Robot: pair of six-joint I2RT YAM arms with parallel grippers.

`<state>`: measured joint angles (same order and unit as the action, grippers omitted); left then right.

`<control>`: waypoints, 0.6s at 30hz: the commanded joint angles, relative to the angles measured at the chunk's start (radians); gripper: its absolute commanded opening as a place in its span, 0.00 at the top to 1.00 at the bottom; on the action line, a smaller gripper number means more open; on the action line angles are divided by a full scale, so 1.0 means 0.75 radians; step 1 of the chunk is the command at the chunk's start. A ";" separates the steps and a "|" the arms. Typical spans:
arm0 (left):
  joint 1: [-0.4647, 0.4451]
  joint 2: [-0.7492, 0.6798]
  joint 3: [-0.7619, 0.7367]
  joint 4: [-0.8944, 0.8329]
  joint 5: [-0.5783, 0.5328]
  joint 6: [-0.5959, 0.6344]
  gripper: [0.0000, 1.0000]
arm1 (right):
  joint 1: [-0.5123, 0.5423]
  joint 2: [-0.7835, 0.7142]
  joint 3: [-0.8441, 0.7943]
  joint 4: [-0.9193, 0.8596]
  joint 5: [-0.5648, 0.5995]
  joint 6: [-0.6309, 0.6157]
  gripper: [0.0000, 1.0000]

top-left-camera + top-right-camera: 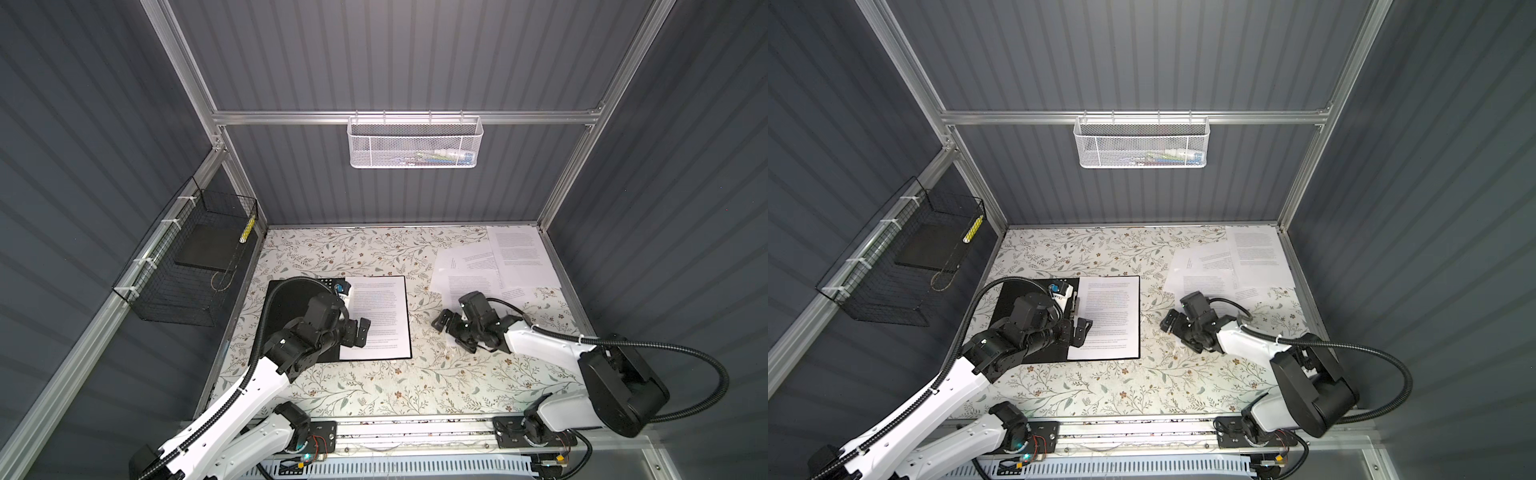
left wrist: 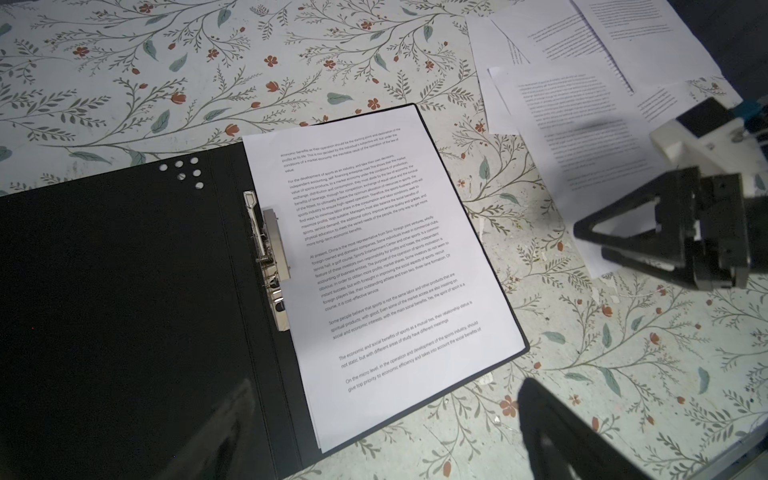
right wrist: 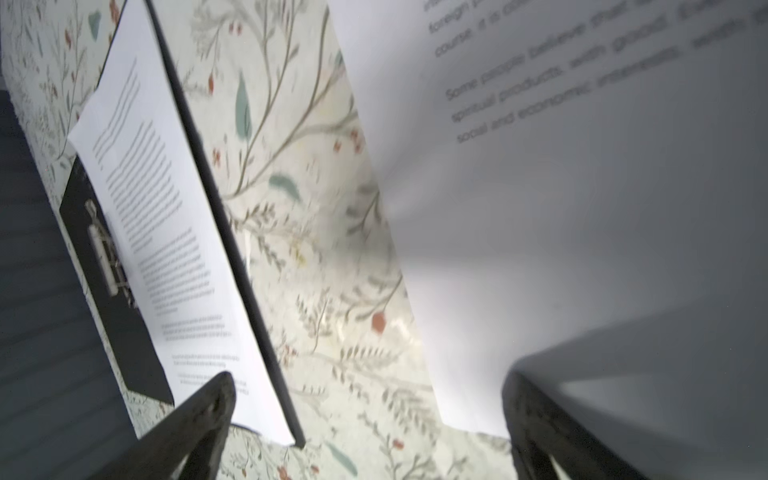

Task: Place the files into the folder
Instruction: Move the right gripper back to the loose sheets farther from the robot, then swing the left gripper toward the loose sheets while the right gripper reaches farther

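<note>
Open folder (image 1: 286, 309) holds several sheets (image 1: 380, 307); files (image 1: 494, 266) lie at its two o'clock. Left gripper (image 1: 360, 330) and right gripper (image 1: 455, 332) gape wide, empty.

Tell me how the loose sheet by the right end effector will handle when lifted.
Probably floppy: the sheet is thin paper lying flat on the table, so it should droop from a pinch. Likely light and apt to slide, not lift. It overlaps other sheets, which may shift too.

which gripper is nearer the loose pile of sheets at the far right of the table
Right. The right gripper hangs open over the near edge of the loose pile; the left gripper is open above the sheets in the folder, farther off.
</note>
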<state>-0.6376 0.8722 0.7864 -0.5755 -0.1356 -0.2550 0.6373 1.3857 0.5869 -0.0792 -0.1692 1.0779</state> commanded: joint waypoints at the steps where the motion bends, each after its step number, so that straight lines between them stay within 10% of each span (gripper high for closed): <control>1: 0.010 -0.034 0.036 0.010 0.045 0.017 0.00 | 0.108 -0.038 -0.049 -0.203 0.039 0.190 0.01; 6: 0.011 -0.001 0.028 0.054 0.252 0.017 0.00 | 0.005 -0.269 0.096 -0.451 0.178 -0.064 0.01; 10: -0.009 0.194 0.079 0.124 0.598 -0.097 0.00 | -0.280 -0.417 0.113 -0.339 -0.027 -0.288 0.01; 18: -0.438 0.800 0.378 0.389 0.457 -0.183 0.00 | -0.636 -0.413 0.216 -0.375 -0.155 -0.519 0.01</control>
<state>-0.9180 1.3342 0.9707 -0.3840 0.1848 -0.3515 0.2230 1.0607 0.7345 -0.3153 -0.2234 0.7914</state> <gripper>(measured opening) 0.998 0.990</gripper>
